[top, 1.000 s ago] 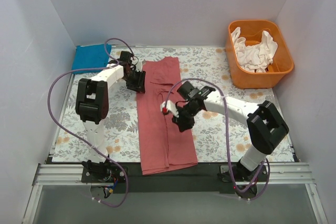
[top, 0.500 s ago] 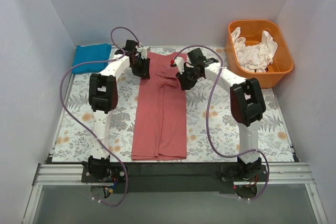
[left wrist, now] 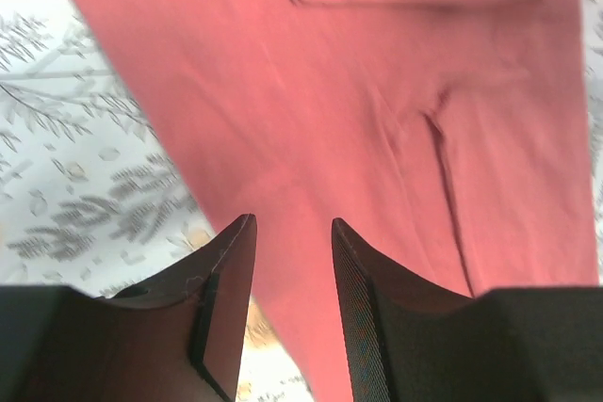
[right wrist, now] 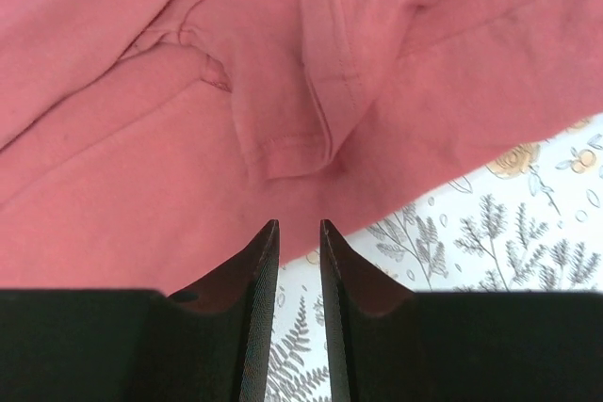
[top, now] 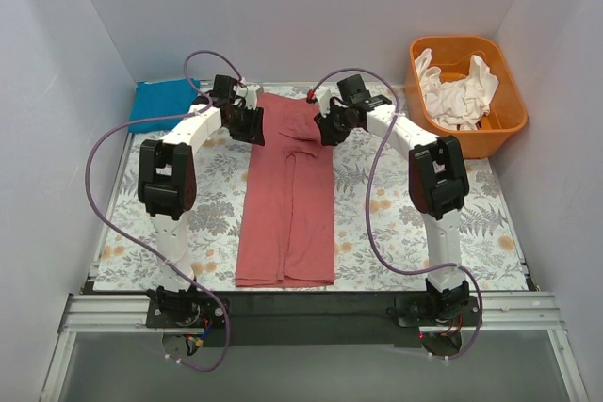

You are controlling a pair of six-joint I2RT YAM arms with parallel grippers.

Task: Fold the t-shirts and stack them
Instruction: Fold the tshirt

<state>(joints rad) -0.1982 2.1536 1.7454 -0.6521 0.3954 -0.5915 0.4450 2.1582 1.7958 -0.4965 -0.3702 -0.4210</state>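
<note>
A red t-shirt [top: 287, 204] lies folded lengthwise in a long strip down the middle of the floral table cloth [top: 377, 223]. My left gripper [top: 252, 125] is at the shirt's far left edge. In the left wrist view it [left wrist: 292, 223] is open just above the red cloth [left wrist: 377, 91], holding nothing. My right gripper [top: 328, 129] is at the far right edge. In the right wrist view it [right wrist: 299, 223] stands narrowly open at the hem of the shirt [right wrist: 141, 157], with nothing between its fingers. A folded blue t-shirt [top: 160, 101] lies at the far left.
An orange basket [top: 509, 124] with several white t-shirts [top: 462, 91] stands at the far right. White walls close in the table on three sides. The black front rail [top: 301, 308] runs just below the shirt's near end.
My right gripper moved from mid-table to the far end, and the shirt slid back off the front rail and straightened. In the last half second the left arm shifted slightly left.
</note>
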